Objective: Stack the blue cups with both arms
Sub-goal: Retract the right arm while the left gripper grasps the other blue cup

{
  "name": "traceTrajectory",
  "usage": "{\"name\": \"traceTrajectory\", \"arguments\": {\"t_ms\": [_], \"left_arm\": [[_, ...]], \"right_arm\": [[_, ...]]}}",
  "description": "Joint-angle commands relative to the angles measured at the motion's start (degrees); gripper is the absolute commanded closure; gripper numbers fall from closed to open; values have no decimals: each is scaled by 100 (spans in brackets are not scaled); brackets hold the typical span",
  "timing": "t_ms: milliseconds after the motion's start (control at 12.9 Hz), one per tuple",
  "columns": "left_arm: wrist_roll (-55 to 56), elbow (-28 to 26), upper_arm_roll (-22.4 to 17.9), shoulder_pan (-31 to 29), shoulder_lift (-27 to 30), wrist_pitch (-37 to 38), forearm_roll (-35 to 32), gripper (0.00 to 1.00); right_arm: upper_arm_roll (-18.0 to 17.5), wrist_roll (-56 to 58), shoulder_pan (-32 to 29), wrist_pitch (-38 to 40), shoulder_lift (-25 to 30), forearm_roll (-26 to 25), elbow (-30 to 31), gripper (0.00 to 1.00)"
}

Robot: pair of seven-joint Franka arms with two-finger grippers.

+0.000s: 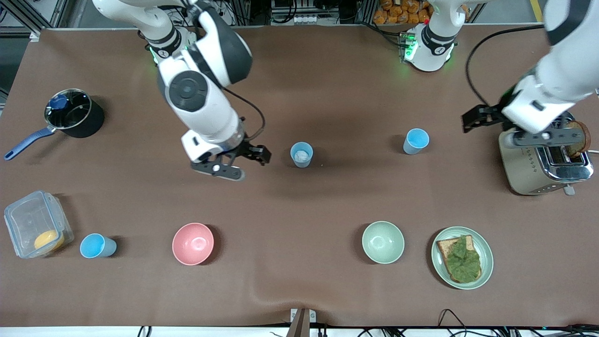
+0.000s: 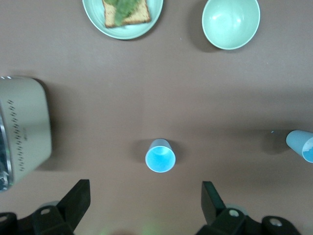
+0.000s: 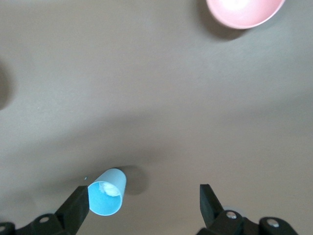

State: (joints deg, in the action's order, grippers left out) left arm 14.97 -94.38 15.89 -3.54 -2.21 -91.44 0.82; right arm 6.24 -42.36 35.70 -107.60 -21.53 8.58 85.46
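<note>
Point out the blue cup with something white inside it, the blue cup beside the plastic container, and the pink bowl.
Blue cup with white inside [image 1: 301, 154], front view, on its open mouth.
Blue cup beside the plastic container [image 1: 96, 245], front view, on its blue inside.
Pink bowl [image 1: 193, 243], front view, on its inner hollow.

**Blue cups: three, all upright and unstacked**

Middle cup [image 1: 301, 154]: light-blue tumbler with something white inside; taken as the landmark.

Second cup [image 1: 415, 141]: empty, bright blue inside; stood well apart from the middle cup, toward the left arm's end.

Third cup [image 1: 97, 245]: empty; placed nearer the front camera than the middle cup, toward the right arm's end.
</note>
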Motion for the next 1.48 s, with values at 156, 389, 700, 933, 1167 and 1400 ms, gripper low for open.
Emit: {"name": "traceTrajectory", "arguments": {"t_ms": [156, 389, 700, 933, 1167, 1400], "left_arm": [[147, -957, 221, -24, 248, -715, 163, 0], [156, -1581, 432, -24, 344, -1357, 304, 0], [156, -2258, 591, -6, 336, -2008, 637, 0], [138, -2873, 801, -24, 371, -2465, 735, 0], [138, -3602, 977, -32, 572, -3158, 735, 0], [33, -4086, 1022, -50, 582, -3599, 735, 0]], "right_arm": [[-88, 1007, -835, 1133, 114, -102, -705, 0], [-88, 1782, -1292, 1285, 307, -102, -742, 0], [-88, 2362, -1706, 1443, 465, -285, -742, 0], [-88, 3143, -1978, 1513, 527, -541, -742, 0], [-97, 3812, -2295, 1522, 641, -533, -733, 0], [-114, 4357, -2593, 1557, 720, -515, -698, 0]]}}
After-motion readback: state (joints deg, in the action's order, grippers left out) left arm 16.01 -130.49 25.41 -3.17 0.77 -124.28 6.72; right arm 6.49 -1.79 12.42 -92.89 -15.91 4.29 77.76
